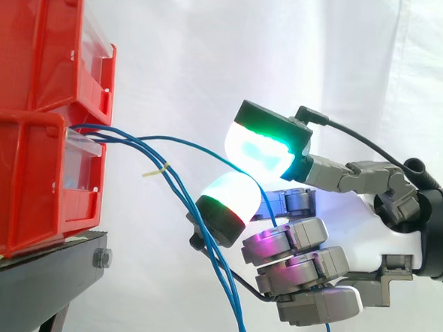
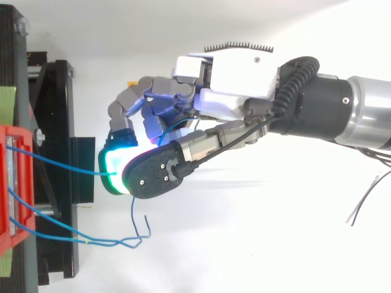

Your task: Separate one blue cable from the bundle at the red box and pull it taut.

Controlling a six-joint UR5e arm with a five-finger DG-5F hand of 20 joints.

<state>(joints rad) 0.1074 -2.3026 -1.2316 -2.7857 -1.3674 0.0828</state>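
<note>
Nearest us in the side view hangs the loose bundle of blue cables, drooping from the bins toward the lower edge and crossing in front of the hand's lower finger. A small yellow tie sits on it not far from the bins. From above we see the same strands sag well clear of the hand, their free ends curling up over the white floor of the view.

Just behind the bundle we find the hand, coming in from the right with its palm facing the bins. Its fingers are not spread. The thumb, glowing green and white, presses down against one white-glowing finger, and one blue cable is pinched between those two pads. The remaining fingers are curled in below, glowing magenta. The pinched cable runs apart from the bundle, from the bins to the pads — nearly straight from above, a gentle arc from the side. Past the pinch it bends down along the palm.

Further left stand the two stacked red bins on the black stand — all the cables emerge at the front lip between upper and lower bin. Behind everything we see the white curtain.
</note>
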